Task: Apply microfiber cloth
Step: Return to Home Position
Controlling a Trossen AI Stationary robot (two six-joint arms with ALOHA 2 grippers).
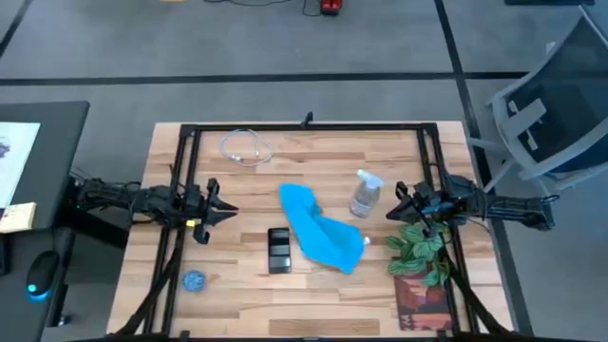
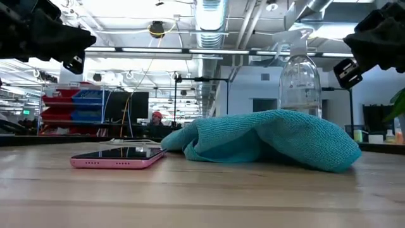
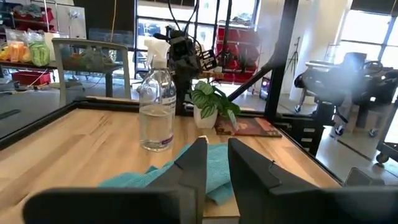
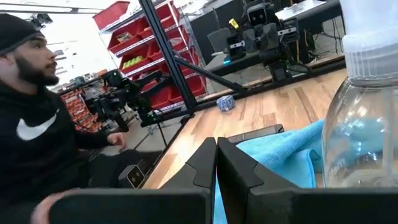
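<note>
The microfiber cloth [image 1: 318,233] lies rumpled mid-bench, just beside the phone [image 1: 278,250]. Left tool [image 1: 226,211], slightly parted, and right tool [image 1: 397,213], pinched closed, hold nothing. A low swing could tip the spray bottle [image 1: 365,195].

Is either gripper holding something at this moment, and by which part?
Nothing is held. The left gripper and the right gripper are both empty; the microfiber cloth lies free between them.

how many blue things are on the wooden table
2: the cloth crumpled between the phone and spray bottle, and a small ball off to the phone's left. Others could hide under the cloth.
</note>
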